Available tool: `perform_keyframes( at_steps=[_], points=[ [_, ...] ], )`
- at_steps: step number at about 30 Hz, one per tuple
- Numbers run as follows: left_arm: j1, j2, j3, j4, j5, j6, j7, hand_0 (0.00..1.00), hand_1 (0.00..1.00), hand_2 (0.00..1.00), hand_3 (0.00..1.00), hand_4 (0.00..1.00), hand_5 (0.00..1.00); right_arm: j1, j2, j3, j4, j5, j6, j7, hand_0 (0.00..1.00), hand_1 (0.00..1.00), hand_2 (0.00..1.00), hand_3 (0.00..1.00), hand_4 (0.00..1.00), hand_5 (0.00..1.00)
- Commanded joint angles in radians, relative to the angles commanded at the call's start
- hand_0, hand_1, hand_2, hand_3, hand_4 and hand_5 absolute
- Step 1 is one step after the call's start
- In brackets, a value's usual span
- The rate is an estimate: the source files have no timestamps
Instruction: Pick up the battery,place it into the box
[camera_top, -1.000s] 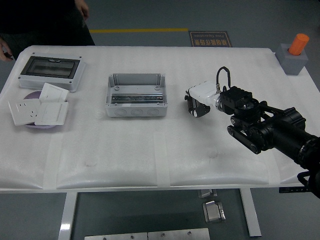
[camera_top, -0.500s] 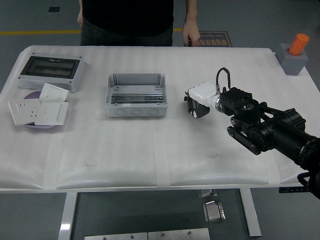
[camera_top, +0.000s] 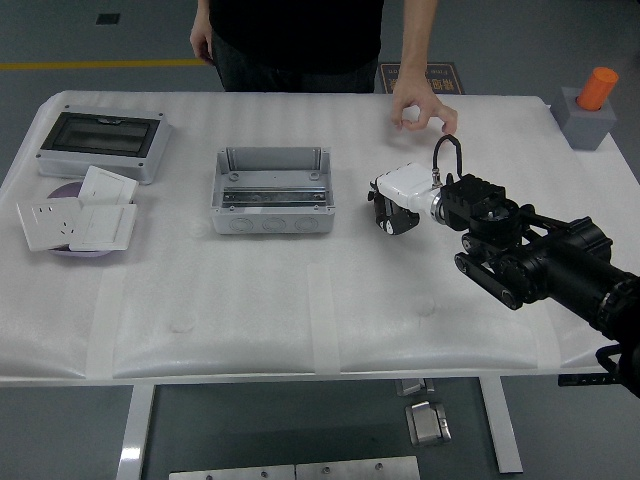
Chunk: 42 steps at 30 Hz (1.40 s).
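Far-left corner: we see a grey case with a dark clear lid (camera_top: 103, 143) lying flat on the white surface (camera_top: 250, 290).
Left edge: below that case we find white wall-socket plates (camera_top: 78, 220) stacked loosely over a purple disc (camera_top: 62, 192).
Centre: we see the grey box (camera_top: 272, 190), open at the top, with a metal rail across its inside; nothing else shows in it.
Right of centre: our right hand (camera_top: 398, 205), white shell with black fingers (camera_top: 390, 218), hangs just above the surface, near the box's right side but apart from it. The fingers curl downward; we cannot tell whether they clasp anything.
Battery: we cannot make it out for certain anywhere on the surface.
Person: someone in dark clothing stands at the far side; one hand (camera_top: 421, 108) reaches down to the surface behind our right hand, fingers bent and apart, with nothing that we can see in them. The other hand (camera_top: 201, 42) hangs at the person's side.
Right arm: the black arm (camera_top: 545, 262) comes in from the lower right.
Far-right corner: an orange cylinder (camera_top: 598, 88) stands in a grey block (camera_top: 583, 121).
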Motion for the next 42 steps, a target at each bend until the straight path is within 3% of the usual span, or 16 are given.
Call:
perform_keyframes(
  at_steps=[1,2,7,8,18,22,26,29,34,42],
  points=[
    [0.0,0.0,0.0,0.0,0.0,0.0,0.0,0.599,0.62,0.451,0.613,0.462,0.489,-0.001,0.0,0.001,0.0,-0.003,0.001,0.001,0.729,0.65,0.731,0.732,0.554,0.297],
    [0.0,0.0,0.0,0.0,0.0,0.0,0.0,0.599,0.62,0.452,0.612,0.461,0.488,-0.001,0.0,0.003,0.001,-0.006,0.002,0.002,0.723,0.635,0.62,0.704,0.491,0.281],
    [0.0,0.0,0.0,0.0,-0.002,0.002,-0.002,0.599,0.62,0.452,0.612,0.461,0.488,-0.002,-0.004,0.002,0.01,-0.004,0.0,0.004,0.723,0.635,0.62,0.704,0.491,0.281],
    [0.0,-0.001,0.0,0.001,-0.001,0.002,-0.002,0.599,0.619,0.451,0.612,0.459,0.49,-0.001,-0.006,-0.001,0.013,0.0,-0.002,0.004,0.72,0.628,0.576,0.691,0.403,0.255],
    [0.001,-0.001,-0.005,0.001,0.003,0.003,-0.004,0.599,0.619,0.451,0.612,0.459,0.491,0.019,-0.034,-0.069,0.073,0.093,-0.066,-0.01,0.72,0.627,0.57,0.689,0.404,0.255],
    [0.004,-0.002,-0.008,0.002,0.004,0.005,-0.003,0.599,0.619,0.456,0.613,0.458,0.492,0.031,-0.063,-0.128,0.121,0.167,-0.124,-0.031,0.719,0.624,0.568,0.687,0.438,0.271],
    [0.01,-0.005,-0.019,0.003,0.015,0.002,0.002,0.599,0.621,0.463,0.613,0.459,0.497,0.052,-0.094,-0.211,0.203,0.255,-0.216,-0.063,0.718,0.62,0.571,0.686,0.434,0.258],
    [0.014,-0.006,-0.023,0.005,0.017,0.001,0.005,0.599,0.621,0.463,0.613,0.459,0.497,0.066,-0.106,-0.212,0.268,0.283,-0.28,-0.083,0.718,0.62,0.571,0.686,0.434,0.258],
    [0.017,-0.005,-0.029,0.007,0.018,0.0,0.008,0.599,0.619,0.463,0.613,0.46,0.499,0.08,-0.081,-0.151,0.346,0.287,-0.313,-0.098,0.72,0.621,0.577,0.689,0.394,0.245],
    [0.017,-0.002,-0.032,0.005,0.018,-0.003,0.013,0.599,0.62,0.463,0.614,0.461,0.503,0.075,0.006,-0.078,0.344,0.315,-0.322,-0.095,0.719,0.62,0.582,0.689,0.388,0.253]
  ],
)
